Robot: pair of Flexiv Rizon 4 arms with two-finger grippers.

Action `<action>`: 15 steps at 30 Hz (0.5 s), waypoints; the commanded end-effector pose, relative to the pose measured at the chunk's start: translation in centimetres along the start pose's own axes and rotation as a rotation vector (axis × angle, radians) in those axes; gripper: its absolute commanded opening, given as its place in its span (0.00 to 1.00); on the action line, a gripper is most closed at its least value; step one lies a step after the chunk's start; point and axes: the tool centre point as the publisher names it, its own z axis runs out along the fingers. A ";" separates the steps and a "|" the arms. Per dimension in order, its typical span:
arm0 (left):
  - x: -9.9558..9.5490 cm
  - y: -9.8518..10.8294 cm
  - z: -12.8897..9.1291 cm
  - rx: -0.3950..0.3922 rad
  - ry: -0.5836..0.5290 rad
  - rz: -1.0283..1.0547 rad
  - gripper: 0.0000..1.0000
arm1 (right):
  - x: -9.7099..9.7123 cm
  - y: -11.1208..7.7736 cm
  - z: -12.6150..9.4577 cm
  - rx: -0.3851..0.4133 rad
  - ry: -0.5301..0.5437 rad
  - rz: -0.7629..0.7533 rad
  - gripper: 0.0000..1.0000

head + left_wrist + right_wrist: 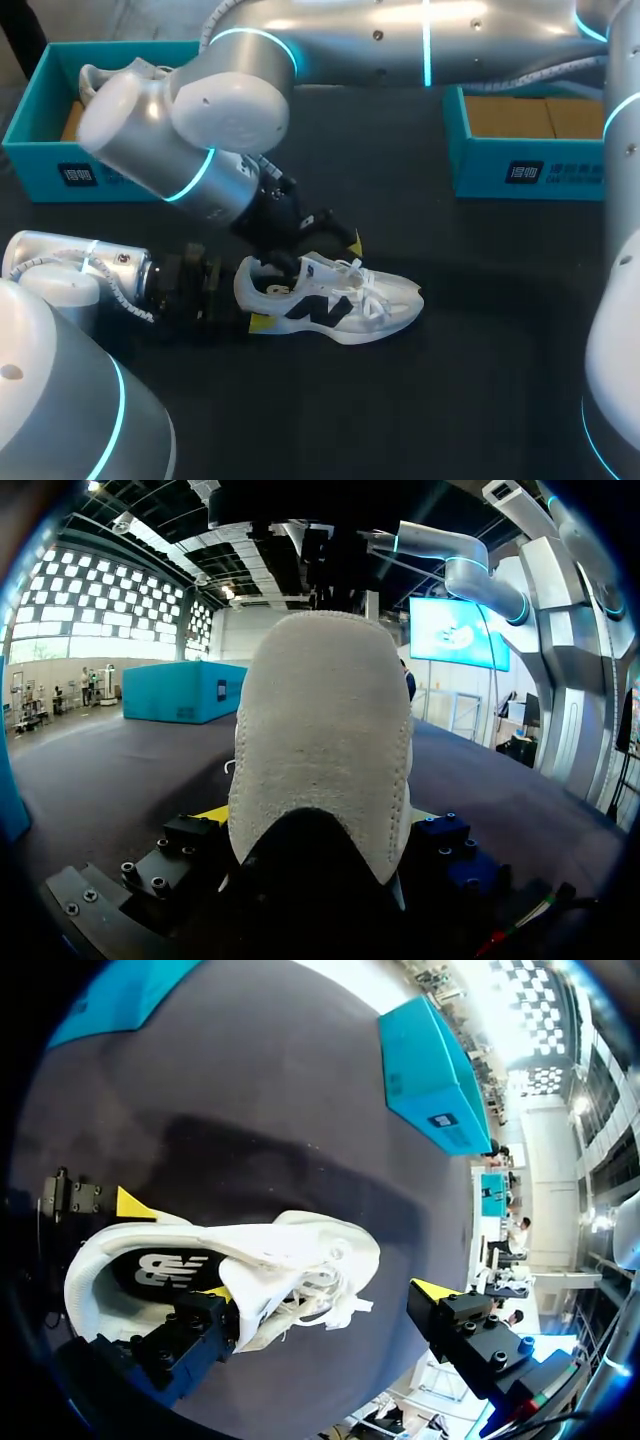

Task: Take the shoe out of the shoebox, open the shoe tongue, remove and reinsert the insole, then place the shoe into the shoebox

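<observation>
1. Black table (480,330), bearing a shoe (340,300) near its middle.
2. Silver right arm (400,40) with blue light rings, in from the far right, stretched across behind the shoe and bent down over its heel end.
3. Silver left arm (60,270), low over the table, in line with the shoe and just behind its heel.
4. Teal box (30,150) well beyond the shoe's heel end, far left, with a second pale shoe (100,80) inside. Another teal box (520,170) well beyond the shoe's toe, far right, lined with brown card.
5. White, with a dark letter on the near side: the shoe itself, upright on its sole, toe toward the right, out of both boxes and apart from them.
6. Left gripper (318,815) clamped on the shoe's heel, a yellow tip pressed against each side, with the heel's back filling the left wrist view.
7. Right gripper (325,1295) spread wide above the shoe. One finger (215,1295) at the rim of the shoe's mouth, touching it. The other finger (435,1290) off by the laces, clear of the shoe.
8. Dark insole (165,1270) lying inside the shoe, seen through its mouth in the right wrist view.
9. White laces (365,285) loose over the shoe's forefoot.
</observation>
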 end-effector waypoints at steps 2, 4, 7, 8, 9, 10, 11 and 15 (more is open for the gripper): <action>0.2 0.5 0.4 0.000 -0.004 -0.001 0.00 | -1.3 -0.2 0.6 -0.002 0.047 0.081 0.95; 0.2 0.5 0.4 0.000 -0.004 -0.001 0.00 | -1.7 -0.1 0.7 0.003 0.052 0.077 0.93; 0.2 0.5 0.4 0.000 -0.004 -0.001 0.00 | -2.2 0.0 0.7 0.007 0.053 0.069 0.91; 0.2 0.5 0.4 0.000 -0.004 -0.001 0.00 | -2.3 0.0 0.7 0.009 0.053 0.067 0.90; 0.2 0.5 0.4 0.000 -0.004 -0.001 0.00 | -2.5 0.0 0.8 0.011 0.055 0.063 0.89; 0.2 0.5 0.4 0.000 -0.004 -0.001 0.00 | -2.6 0.0 0.8 0.013 0.057 0.060 0.89; 0.2 0.5 0.4 0.000 -0.004 -0.001 0.00 | -2.6 0.0 0.8 0.015 0.060 0.059 0.88; 0.2 0.5 0.4 0.000 -0.004 -0.001 0.00 | -2.3 -0.2 1.1 0.031 0.082 0.046 0.79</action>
